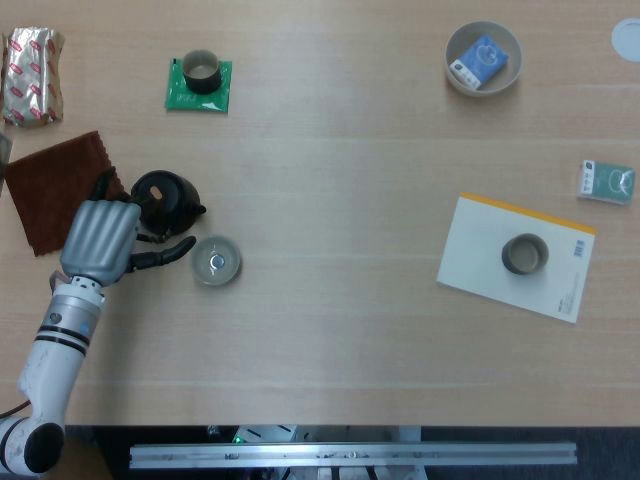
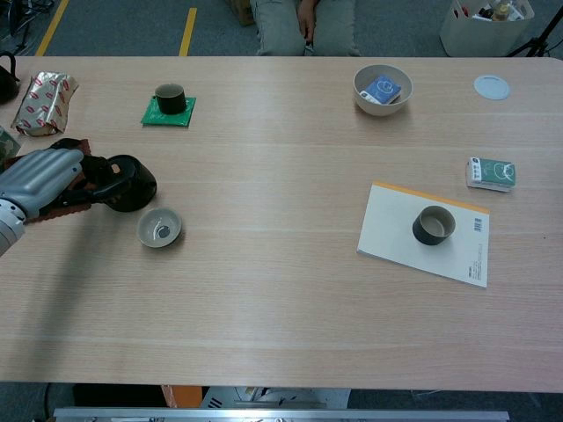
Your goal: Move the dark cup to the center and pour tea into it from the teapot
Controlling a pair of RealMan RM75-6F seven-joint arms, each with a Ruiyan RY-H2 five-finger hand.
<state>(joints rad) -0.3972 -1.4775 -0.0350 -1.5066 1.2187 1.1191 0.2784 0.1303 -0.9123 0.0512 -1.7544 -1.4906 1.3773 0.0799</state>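
One black teapot (image 1: 163,197), spout rightward (toward table centre), left hand (image 1: 100,240) fingers around its handle.

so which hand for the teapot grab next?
Left. The left hand is already at the black teapot on the table's left side, fingers by its handle, though a firm grip isn't clear. The right hand is not in view.
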